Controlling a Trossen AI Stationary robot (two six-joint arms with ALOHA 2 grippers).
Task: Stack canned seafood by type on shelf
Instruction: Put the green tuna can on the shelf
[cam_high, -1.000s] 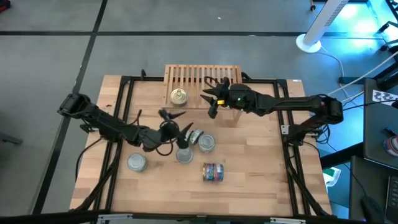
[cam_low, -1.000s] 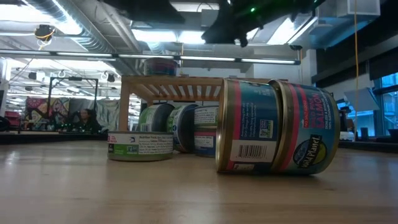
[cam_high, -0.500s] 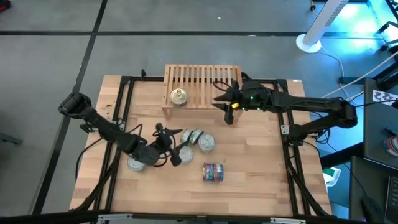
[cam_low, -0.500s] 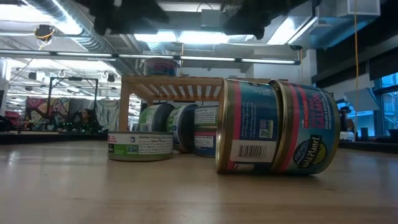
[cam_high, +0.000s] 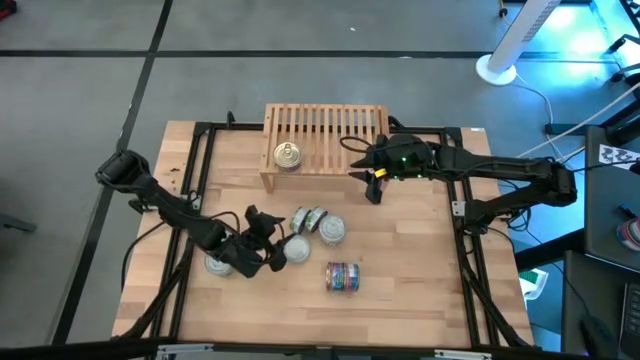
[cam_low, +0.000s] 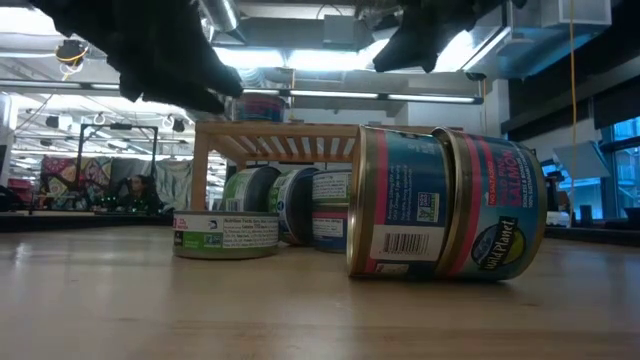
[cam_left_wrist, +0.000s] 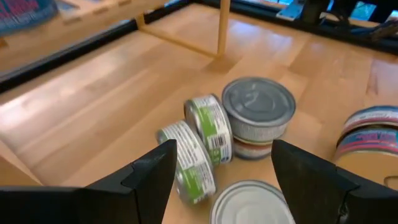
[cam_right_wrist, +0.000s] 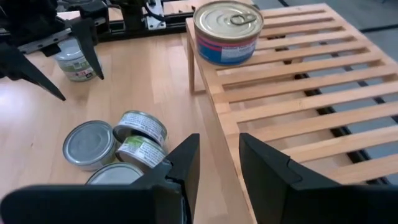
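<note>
Nearest the bottom of the high view lay the multicoloured blue-red labelled round metal tins (cam_high: 343, 277), on their side, lower centre of the frame. In the low view they read as two tins end to end. Just above them sat a cluster: a silver-lidded round tin (cam_high: 332, 230) standing upright, two green-labelled tins (cam_high: 307, 219) tipped on edge against each other, and one more silver lid (cam_high: 296, 250) right by the left hand (cam_high: 268, 243). Left of that, a grey tin (cam_high: 217, 264) was partly under the arm.

The left hand hung over the cluster with its fingers spread wide, holding nothing. The right hand (cam_high: 372, 183) hovered at the right front corner of the low light-wood slatted shelf (cam_high: 325, 128), upper centre, partly closed, and as far as I could see empty.

One gold-lidded blue-red tin (cam_high: 287, 155) was already on the shelf's left end.

My guess is these tins were rigid, fairly hefty for their size and slick on the sides, so pinching across the flat lid and base, or squarely across the diameter, looked safest. The tipped ones might roll.

The pale wood-plank tabletop (cam_high: 420, 290) sat in a black frame on grey floor; the low view showed a lit workshop behind.
</note>
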